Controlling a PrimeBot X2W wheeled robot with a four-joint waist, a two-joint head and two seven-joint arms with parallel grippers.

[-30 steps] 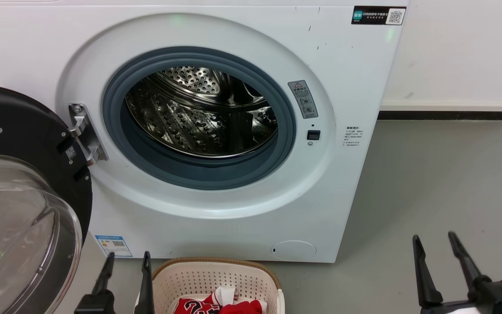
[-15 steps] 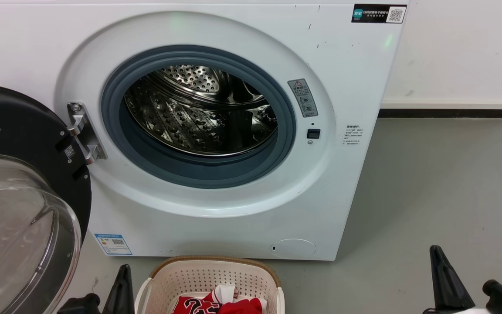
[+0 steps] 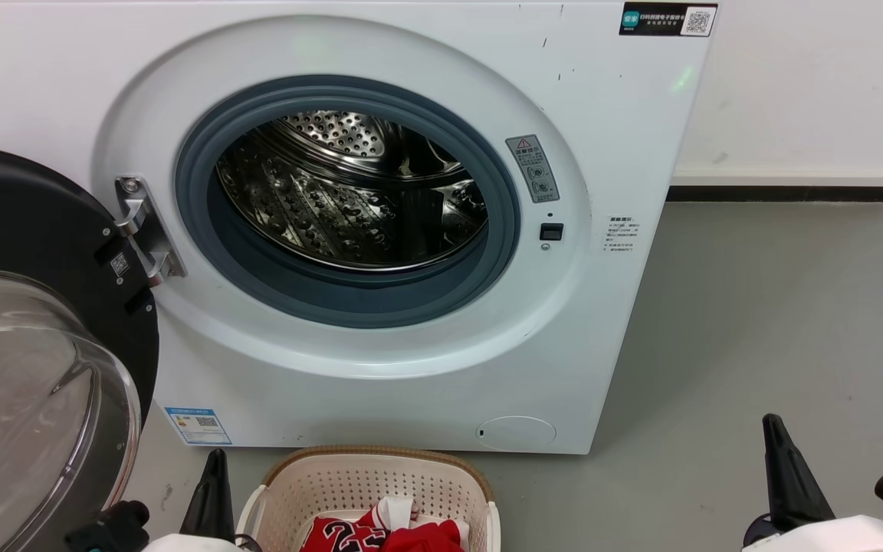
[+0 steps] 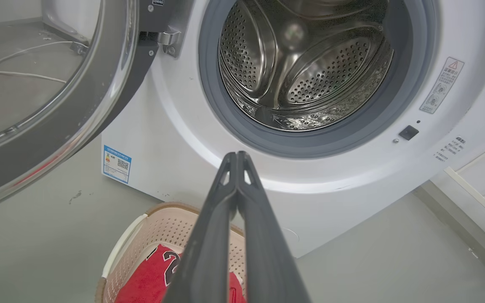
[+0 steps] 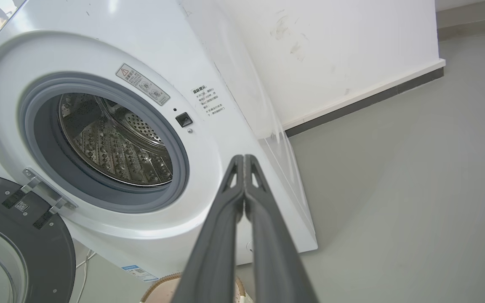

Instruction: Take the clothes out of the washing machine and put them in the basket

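The drum (image 3: 349, 192) of the washer (image 3: 625, 115) shows bare perforated steel with no red in it from the head or either wrist, so I judge the unloading done and the step in hand a last check before resting the arms. To do it well, look along the drum's lowest front part, which the grey gasket (image 3: 380, 303) hides from the head view, and keep both arms off the open door (image 3: 35, 230) at the left and off the rim of the basket (image 3: 380, 454). The left gripper (image 4: 237, 162) has its fingers pressed together on nothing, pointing at the porthole's lower edge from above the basket. The right gripper (image 5: 242, 162) likewise has its fingers pressed together and empty, out over the grey floor (image 3: 756, 322) to the washer's right. The clothes (image 3: 418, 540) lie in the basket, which stands on the floor just before the washer's front: a crumpled red heap, the jersey (image 4: 150, 277) on the left with part of a black, white-edged number showing, a fold of white poking up at the middle, plainer red to the right
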